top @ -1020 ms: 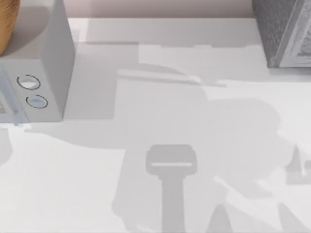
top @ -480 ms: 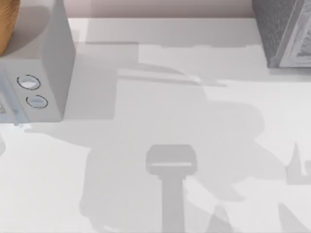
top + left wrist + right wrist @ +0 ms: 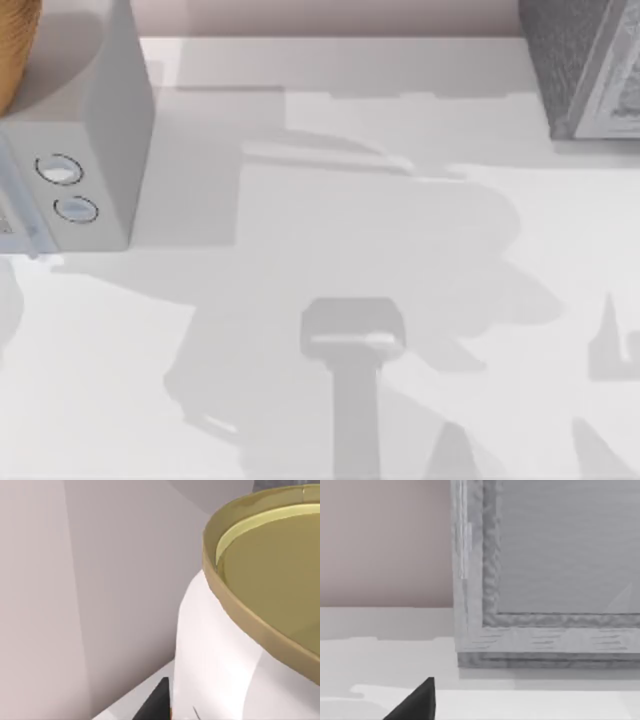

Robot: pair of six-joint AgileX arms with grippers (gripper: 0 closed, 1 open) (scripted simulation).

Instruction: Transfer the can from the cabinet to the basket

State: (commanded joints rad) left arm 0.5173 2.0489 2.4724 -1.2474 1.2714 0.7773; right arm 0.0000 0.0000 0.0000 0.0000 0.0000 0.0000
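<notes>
On my top view, the basket (image 3: 12,50) sits at the far left back corner, its orange-brown ribbed side cut by the frame edge. Just under it stands a pale grey box (image 3: 95,130) with two round dials (image 3: 66,190) on its front. The white table (image 3: 350,130) stretches across the middle, crossed by grey arm shadows. At the right back corner I see the cabinet (image 3: 565,70), dark grey and speckled, with its paler front panel.

My left wrist view puts the can (image 3: 225,650) very close to the camera, white body and dull gold top, with a dark fingertip (image 3: 155,705) touching or just beside its lower side; I cannot tell whether the left pincer grips it.

My right wrist view faces the cabinet (image 3: 545,580) front, near it, with one dark fingertip (image 3: 417,702) showing; I cannot tell how wide that pincer stands.
</notes>
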